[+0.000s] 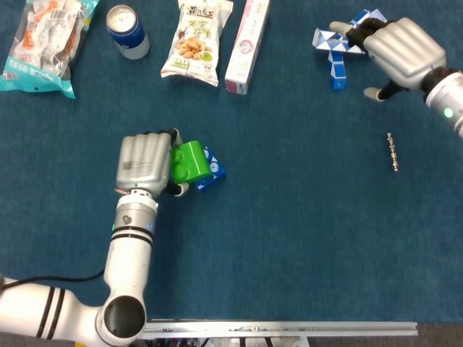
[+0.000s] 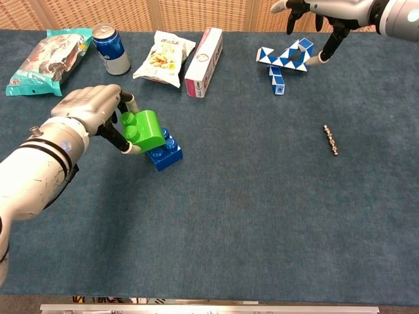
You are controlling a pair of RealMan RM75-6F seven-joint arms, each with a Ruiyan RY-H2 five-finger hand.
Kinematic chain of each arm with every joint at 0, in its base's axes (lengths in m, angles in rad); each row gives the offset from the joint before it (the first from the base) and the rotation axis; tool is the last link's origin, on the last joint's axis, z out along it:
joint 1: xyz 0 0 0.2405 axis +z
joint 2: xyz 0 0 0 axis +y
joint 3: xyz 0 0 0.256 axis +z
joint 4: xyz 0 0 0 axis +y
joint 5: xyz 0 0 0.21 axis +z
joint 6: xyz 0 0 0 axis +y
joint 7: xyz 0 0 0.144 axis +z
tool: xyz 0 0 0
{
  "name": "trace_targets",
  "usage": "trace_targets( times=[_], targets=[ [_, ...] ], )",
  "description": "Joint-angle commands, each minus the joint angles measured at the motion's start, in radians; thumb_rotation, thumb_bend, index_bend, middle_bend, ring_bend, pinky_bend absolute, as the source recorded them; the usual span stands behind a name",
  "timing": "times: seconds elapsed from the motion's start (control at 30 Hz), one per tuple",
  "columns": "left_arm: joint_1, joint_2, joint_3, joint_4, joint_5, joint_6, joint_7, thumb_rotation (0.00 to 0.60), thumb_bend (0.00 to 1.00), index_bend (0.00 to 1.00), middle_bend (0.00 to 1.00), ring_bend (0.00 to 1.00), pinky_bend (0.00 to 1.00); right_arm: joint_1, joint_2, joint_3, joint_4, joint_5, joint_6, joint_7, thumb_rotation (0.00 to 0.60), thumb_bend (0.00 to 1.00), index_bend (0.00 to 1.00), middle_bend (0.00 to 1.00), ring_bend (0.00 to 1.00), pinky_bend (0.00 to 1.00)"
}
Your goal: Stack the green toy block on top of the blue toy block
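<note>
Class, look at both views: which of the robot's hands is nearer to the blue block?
Left. The left hand holds the green block right over the blue block; the right hand is far across the table, by the folding puzzle.

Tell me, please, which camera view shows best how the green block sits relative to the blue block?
The chest view: from the side, the green toy block, held by the left hand, appears tilted over the blue toy block. The head view, from above, shows only the green block covering the blue one's left part.
</note>
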State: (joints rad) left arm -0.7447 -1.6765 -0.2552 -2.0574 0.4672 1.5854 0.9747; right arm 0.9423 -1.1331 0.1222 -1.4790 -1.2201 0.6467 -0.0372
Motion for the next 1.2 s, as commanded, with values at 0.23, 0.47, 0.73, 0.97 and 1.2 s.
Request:
trace_targets(
  times=[0.23,0.47,0.73,0.97,1.2],
  targets=[
    [-0.020,-0.054,-0.010,0.025,-0.017,0.030,0.021,0.600,0.15,0.46,0.45,0.36,0.43,-0.007,0.003,0.002,0.020,-0.025,-0.012,0.030,0.600,0.16,0.00,0.32,0.18,0.37],
    [-0.042,-0.108,-0.047,0.064,-0.046,0.046,0.035,0.600,0.15,0.46,0.45,0.36,0.43,-0.009,0.002,0.003,0.037,-0.055,-0.023,0.065,0.600,0.16,0.00,0.32,0.18,0.37],
    [-0.058,-0.144,-0.080,0.078,-0.085,0.080,0.063,0.600,0.15,0.46,0.45,0.36,0.44,-0.010,0.000,0.005,0.051,-0.091,-0.029,0.106,0.600,0.16,0.00,0.32,0.18,0.37],
    [-0.064,-0.168,-0.095,0.098,-0.096,0.103,0.072,0.600,0.15,0.46,0.45,0.36,0.44,-0.012,0.006,0.004,0.053,-0.115,-0.030,0.133,0.600,0.16,0.00,0.32,0.18,0.37],
    [-0.066,-0.183,-0.101,0.108,-0.100,0.123,0.084,0.600,0.15,0.46,0.45,0.36,0.44,-0.013,0.008,0.005,0.050,-0.127,-0.029,0.146,0.600,0.16,0.00,0.32,0.18,0.37]
  ],
)
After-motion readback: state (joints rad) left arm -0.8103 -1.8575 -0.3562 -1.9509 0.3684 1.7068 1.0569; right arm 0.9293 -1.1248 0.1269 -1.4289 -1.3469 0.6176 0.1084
